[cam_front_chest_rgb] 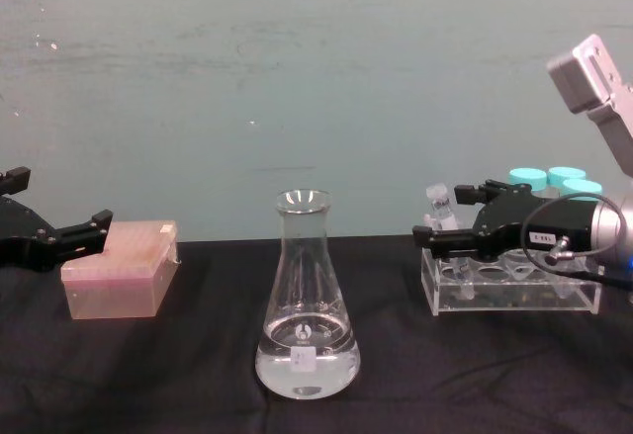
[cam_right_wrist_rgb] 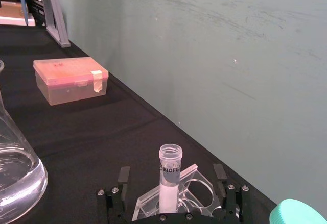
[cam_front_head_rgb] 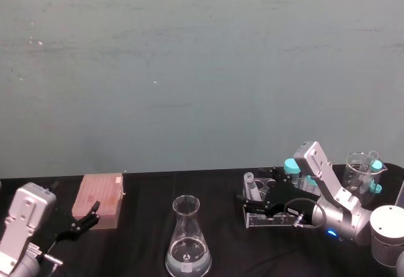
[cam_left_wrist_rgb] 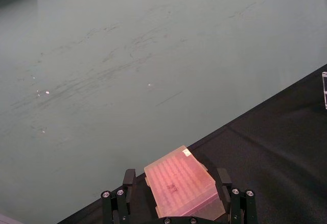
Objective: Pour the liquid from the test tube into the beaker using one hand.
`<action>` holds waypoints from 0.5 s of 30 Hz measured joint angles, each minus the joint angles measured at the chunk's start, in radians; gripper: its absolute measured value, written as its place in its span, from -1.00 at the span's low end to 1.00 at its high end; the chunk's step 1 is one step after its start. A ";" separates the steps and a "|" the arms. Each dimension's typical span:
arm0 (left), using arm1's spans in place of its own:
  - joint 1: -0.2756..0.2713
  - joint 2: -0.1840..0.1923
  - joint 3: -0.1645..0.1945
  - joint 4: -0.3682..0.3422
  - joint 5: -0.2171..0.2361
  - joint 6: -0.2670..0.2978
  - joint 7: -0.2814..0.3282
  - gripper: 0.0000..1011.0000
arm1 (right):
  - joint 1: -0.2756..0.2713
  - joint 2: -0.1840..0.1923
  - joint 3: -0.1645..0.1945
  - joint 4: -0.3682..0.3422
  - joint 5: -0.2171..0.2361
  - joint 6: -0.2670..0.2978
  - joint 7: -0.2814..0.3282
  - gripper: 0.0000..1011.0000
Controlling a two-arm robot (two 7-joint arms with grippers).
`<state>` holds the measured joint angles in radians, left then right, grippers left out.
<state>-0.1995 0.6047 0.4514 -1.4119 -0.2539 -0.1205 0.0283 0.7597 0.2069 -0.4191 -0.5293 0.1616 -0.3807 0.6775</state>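
Trouble starts closest in, we judge: the right gripper [cam_right_wrist_rgb: 171, 179] stands wide with a finger on either side of the test tube [cam_right_wrist_rgb: 170, 170], touching neither. Closing off-centre could tip the slim tube in the clear rack [cam_right_wrist_rgb: 196, 191], knock the teal-capped tubes [cam_front_chest_rgb: 547, 179] close beside the claw, or spill liquid on the lift. The beaker [cam_front_chest_rgb: 307, 305] stands well apart to the left of the fingertips, and farther off the left gripper [cam_left_wrist_rgb: 174, 179], also wide, sits parked by the pink box [cam_left_wrist_rgb: 179, 193].

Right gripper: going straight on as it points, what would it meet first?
The test tube standing in the clear rack, lined up between the right gripper's open fingers; depth is unclear, but it looks just ahead.
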 joint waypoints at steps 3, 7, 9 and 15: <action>0.000 0.000 0.000 0.000 0.000 0.000 0.000 0.98 | 0.004 -0.004 0.002 0.010 -0.003 -0.001 0.000 0.98; 0.000 0.000 0.000 0.000 0.000 0.000 0.000 0.98 | 0.007 -0.008 0.004 0.017 -0.006 -0.001 0.000 0.98; 0.000 0.000 0.000 0.000 0.000 0.000 0.000 0.98 | 0.008 -0.009 0.006 0.018 -0.008 -0.001 0.000 0.98; 0.000 0.000 0.000 0.000 0.000 0.000 0.000 0.98 | 0.009 -0.012 0.011 0.023 -0.009 0.000 0.000 0.98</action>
<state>-0.1995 0.6046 0.4514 -1.4119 -0.2539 -0.1205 0.0283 0.7686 0.1950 -0.4081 -0.5063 0.1521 -0.3810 0.6775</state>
